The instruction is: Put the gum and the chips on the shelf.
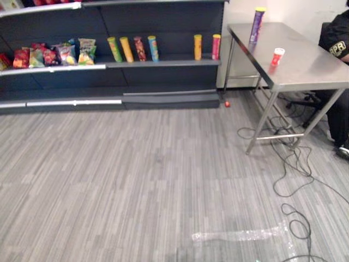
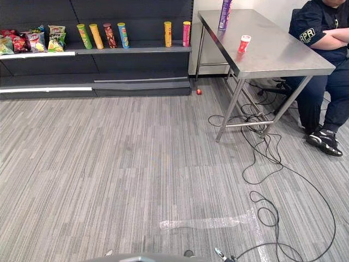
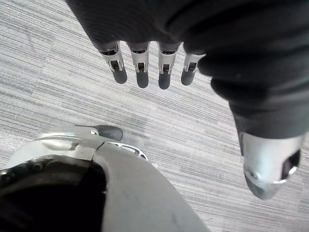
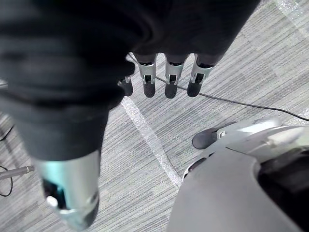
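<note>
A small red and white gum tub point(image 1: 277, 56) stands on the steel table point(image 1: 311, 68) at the right. A tall purple chips tube point(image 1: 257, 24) stands at the table's far end. The dark shelf point(image 1: 169, 63) runs along the back wall to the left of the table, with several chip tubes point(image 1: 133, 49) upright on it. My left hand point(image 3: 142, 72) hangs over the carpet with straight fingers and holds nothing. My right hand point(image 4: 170, 79) hangs the same way, open and empty, far from the table.
Snack bags point(image 1: 54, 54) lie on the shelf's left part. A person point(image 2: 322, 49) sits behind the table at the right. Loose cables point(image 2: 267, 164) trail under and in front of the table. Clear tape point(image 2: 207, 222) marks the carpet. A small red object point(image 2: 199, 91) lies by the shelf's foot.
</note>
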Available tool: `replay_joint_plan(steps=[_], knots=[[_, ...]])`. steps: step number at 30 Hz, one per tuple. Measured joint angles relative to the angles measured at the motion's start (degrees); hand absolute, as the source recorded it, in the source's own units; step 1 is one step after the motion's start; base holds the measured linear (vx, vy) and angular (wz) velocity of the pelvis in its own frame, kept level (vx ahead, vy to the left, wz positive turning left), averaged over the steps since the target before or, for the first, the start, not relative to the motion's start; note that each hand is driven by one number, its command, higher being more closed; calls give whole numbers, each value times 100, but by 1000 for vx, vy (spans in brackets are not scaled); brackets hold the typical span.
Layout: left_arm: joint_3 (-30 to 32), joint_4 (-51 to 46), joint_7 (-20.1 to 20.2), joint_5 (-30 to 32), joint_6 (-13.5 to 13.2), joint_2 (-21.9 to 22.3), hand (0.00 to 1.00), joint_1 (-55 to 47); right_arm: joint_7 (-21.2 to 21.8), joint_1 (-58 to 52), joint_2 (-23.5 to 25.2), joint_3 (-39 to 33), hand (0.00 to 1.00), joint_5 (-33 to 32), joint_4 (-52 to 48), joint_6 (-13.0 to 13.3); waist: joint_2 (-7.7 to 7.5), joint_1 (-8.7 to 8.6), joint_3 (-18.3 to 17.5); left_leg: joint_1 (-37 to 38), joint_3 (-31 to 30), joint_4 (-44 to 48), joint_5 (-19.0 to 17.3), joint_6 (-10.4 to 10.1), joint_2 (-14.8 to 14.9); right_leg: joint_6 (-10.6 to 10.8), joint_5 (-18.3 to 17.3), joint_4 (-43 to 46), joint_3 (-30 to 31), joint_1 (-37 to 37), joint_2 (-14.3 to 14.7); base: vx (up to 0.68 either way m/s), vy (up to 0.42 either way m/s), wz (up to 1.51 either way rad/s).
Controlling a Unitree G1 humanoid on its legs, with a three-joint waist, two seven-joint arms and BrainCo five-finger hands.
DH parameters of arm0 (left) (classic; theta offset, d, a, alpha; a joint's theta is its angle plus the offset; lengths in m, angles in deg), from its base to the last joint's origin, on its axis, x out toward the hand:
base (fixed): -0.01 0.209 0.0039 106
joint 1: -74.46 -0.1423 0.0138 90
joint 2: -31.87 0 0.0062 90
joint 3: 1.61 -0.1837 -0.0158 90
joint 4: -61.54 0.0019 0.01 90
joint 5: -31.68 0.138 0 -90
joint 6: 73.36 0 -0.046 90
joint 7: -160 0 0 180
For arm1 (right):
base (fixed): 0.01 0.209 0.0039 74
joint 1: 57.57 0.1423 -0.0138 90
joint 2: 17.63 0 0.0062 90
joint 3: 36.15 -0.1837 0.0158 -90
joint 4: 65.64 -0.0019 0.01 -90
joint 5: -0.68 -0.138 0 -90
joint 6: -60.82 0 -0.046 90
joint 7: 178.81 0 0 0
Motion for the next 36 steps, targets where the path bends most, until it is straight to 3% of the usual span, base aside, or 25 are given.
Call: replay_joint_plan(steps=[17, 20, 23, 25, 27, 30, 32, 34, 36], knots=[[-11, -5, -2, -16, -2, -12, 0, 9, 57, 6, -43, 218, 0, 3, -24, 22, -69, -17, 55, -19, -169, -9, 28, 9, -19, -4, -6, 18, -216, 56, -24, -28, -21, 5], [-130, -12, -51, -19, -6, -50, 0, 144, 56, 191, -119, 499, 0, 0, -115, 37, -28, -55, 188, -232, -174, 34, 111, -62, -11, -98, -358, 889, -231, -538, -127, -61, -20, 2], [-111, -30, -90, -212, -17, -111, 0, 197, 73, 322, -83, 515, 0, -117, -163, 49, -161, -117, 404, -306, -216, 123, 141, -102, -11, -191, -560, 1264, -273, -718, -193, -56, -46, 13], [-54, -44, -96, -382, -18, -153, 0, 214, 76, 325, -45, 631, 0, -196, -176, 79, -272, -116, 487, -643, -192, 890, -207, -244, 64, -260, -764, 1397, -301, -758, -245, -68, -76, 17], [-23, -139, -86, -469, -31, -167, 0, 225, 83, 302, -16, 717, 0, -323, -176, 163, -312, -98, 612, -1482, -83, 2837, -457, -271, 300, -337, -837, 1418, -368, -628, -267, -55, -97, 18], [16, -205, -61, -971, -33, -53, 0, 254, 81, 239, -137, 782, 0, -446, -167, 180, -139, -34, 742, -2251, -24, 4636, -439, -252, 634, -329, -930, 1411, -388, -283, -257, 53, -2, 6], [13, -241, -13, -1164, -35, -34, 0, 244, 80, 243, -154, 774, 0, -523, -155, 180, -109, -25, 759, -2445, -5, 4509, -599, -237, 648, -301, -953, 1384, -357, -227, -346, 97, 94, -1], [9, -246, 24, -1278, -47, -25, 0, 244, 79, 264, -160, 775, 0, -569, -150, 179, -108, 7, 772, -2597, -29, 3656, -562, -215, 621, -262, -976, 1306, -292, -210, -487, 164, 174, -8], [8, -245, 20, -1286, -69, -7, 0, 238, 80, 287, -176, 780, 0, -569, -154, 180, -80, 4, 776, -2605, -212, 2339, -142, -255, 566, -146, -1046, 1293, -237, -203, -634, 246, 271, -14]])
